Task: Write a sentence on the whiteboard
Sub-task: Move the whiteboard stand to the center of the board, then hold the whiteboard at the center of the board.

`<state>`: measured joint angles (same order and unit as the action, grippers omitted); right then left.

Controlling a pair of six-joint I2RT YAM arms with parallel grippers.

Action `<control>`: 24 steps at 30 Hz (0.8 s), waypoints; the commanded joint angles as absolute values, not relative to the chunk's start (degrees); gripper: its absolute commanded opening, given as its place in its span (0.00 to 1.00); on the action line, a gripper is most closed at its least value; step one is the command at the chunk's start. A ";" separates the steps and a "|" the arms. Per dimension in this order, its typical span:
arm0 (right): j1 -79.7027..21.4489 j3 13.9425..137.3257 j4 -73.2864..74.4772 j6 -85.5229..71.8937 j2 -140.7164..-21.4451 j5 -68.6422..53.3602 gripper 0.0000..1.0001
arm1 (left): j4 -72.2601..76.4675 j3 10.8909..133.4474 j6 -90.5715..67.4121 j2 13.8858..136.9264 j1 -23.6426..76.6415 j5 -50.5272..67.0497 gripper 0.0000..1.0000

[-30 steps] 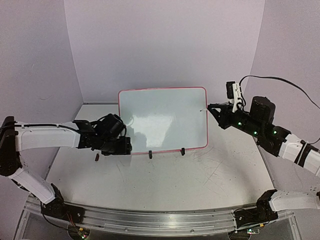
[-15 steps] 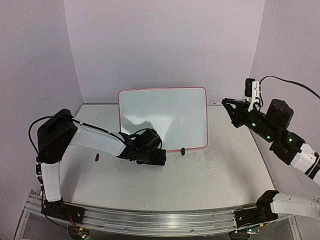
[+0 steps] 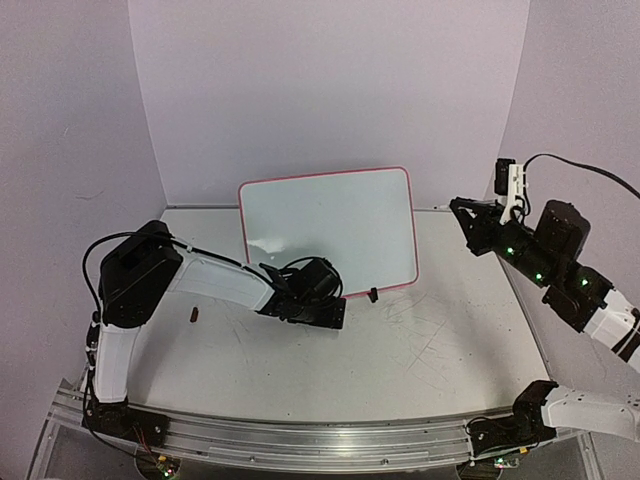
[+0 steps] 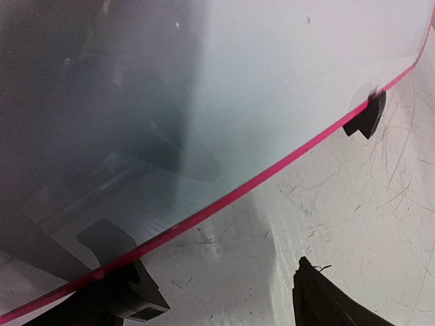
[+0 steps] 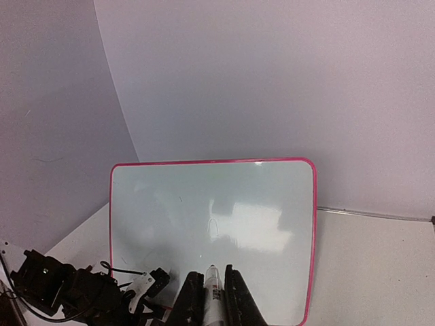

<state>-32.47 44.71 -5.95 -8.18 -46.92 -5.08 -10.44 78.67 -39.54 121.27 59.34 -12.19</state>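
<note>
Whiteboard point(image 3: 330, 225) stands blank at the back of the bench point(image 3: 400, 370), slightly askew.
At the board's lower rim, near a clip foot point(image 4: 367, 115), the left end effector point(image 3: 328, 312) is spread; closing gently there should steady the board. Right of the board, the right end effector point(image 3: 470, 222) pinches a marker point(image 5: 213, 285), tip toward it: start top left, press lightly. No containers show.

Hidden behind the left gripper point(image 3: 322, 305) overhead: whiteboard's point(image 3: 330, 225) lower left corner. Too small to identify, possibly a cap: dark speck point(image 3: 194, 315) on table point(image 3: 400, 370).
</note>
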 commanded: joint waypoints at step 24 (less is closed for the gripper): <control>-36.11 50.92 -9.43 2.77 -63.94 -3.59 0.00 | -3.35 57.24 -27.47 72.78 36.38 11.20 0.88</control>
<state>-33.67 45.73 -4.69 0.53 -59.09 -2.11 -4.06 61.90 -31.92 82.76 49.53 1.73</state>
